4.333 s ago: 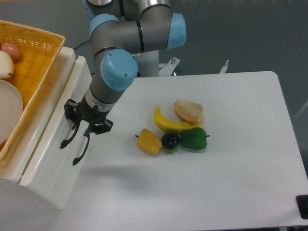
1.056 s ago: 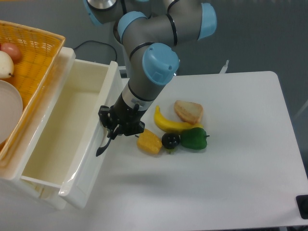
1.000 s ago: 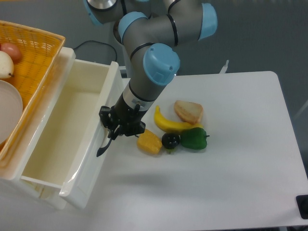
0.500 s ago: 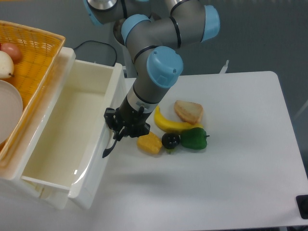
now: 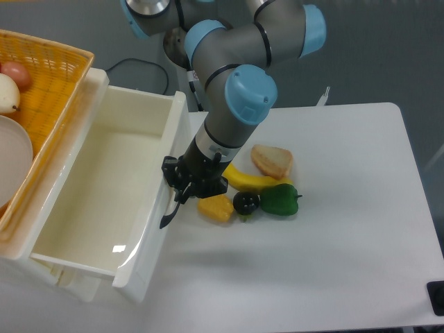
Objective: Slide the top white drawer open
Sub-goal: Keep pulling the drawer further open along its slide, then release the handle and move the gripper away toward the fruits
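Observation:
The top white drawer (image 5: 104, 201) is a deep glossy white box, pulled far out of the cabinet toward the right, and its inside looks empty. My gripper's curved black finger (image 5: 168, 215) sits on the front panel. My gripper (image 5: 182, 195) is shut on the upper edge of this panel, right at the drawer's front face. The lower drawer is hidden beneath the open one.
An orange wicker basket (image 5: 55, 76) with a white plate and fruit stands on the cabinet top at the left. A yellow pepper (image 5: 216, 207), a black fruit (image 5: 245, 202), a green pepper (image 5: 279, 199), a banana (image 5: 243, 180) and bread (image 5: 272, 161) lie just right of my gripper.
The drawer has slid steadily further out to the right, from shut to wide open. My gripper moved right with the drawer and now sits close to the yellow pepper.

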`<act>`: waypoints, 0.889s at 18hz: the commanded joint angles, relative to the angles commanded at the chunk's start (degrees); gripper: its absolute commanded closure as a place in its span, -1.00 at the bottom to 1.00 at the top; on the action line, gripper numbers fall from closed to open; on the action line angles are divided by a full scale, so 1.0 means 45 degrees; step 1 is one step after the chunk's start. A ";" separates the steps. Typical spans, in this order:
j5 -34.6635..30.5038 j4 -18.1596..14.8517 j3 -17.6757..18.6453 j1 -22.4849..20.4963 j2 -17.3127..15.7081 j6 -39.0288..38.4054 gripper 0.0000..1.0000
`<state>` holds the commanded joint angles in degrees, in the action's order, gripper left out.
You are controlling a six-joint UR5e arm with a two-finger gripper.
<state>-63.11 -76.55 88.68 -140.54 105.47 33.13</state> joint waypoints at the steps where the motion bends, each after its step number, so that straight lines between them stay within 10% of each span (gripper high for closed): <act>1: 0.0000 0.0000 -0.0039 -0.0097 -0.0019 0.0078 0.64; 16: 0.0000 -0.0020 -0.0078 -0.0196 0.0039 0.0332 0.32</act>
<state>-63.11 -76.64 88.33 -141.42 105.64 34.63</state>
